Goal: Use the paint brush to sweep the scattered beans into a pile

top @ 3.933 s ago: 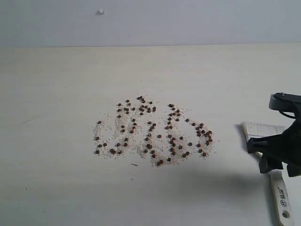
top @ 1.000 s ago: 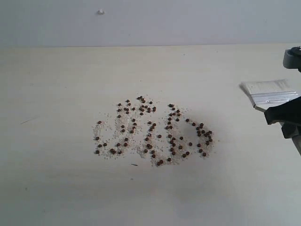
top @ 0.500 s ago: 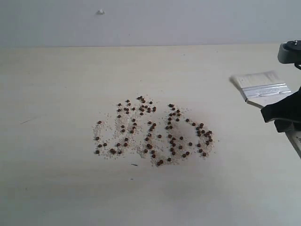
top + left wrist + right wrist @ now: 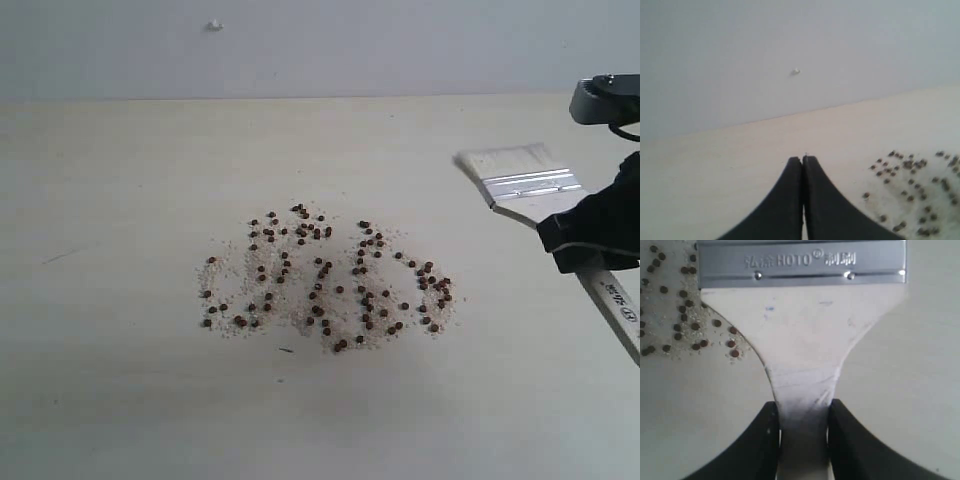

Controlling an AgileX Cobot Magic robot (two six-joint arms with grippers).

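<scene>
Lying scattered on the pale worktop (image 4: 120, 400), the beans (image 4: 325, 280) are small round brown grains among whitish crumbs (image 4: 232, 275), with bare surface all around; the paint brush (image 4: 520, 180) is well to their right. Left wrist: the black left fingers (image 4: 790, 200) are pressed together. Right wrist: the right fingers (image 4: 762, 440) clamp its smooth wooden handle.

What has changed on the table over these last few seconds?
The right gripper, clamped on the handle of the paint brush, lifted it from the right side of the table and carried its bristles leftward, nearer the beans. The beans lie scattered exactly as before, untouched.
</scene>
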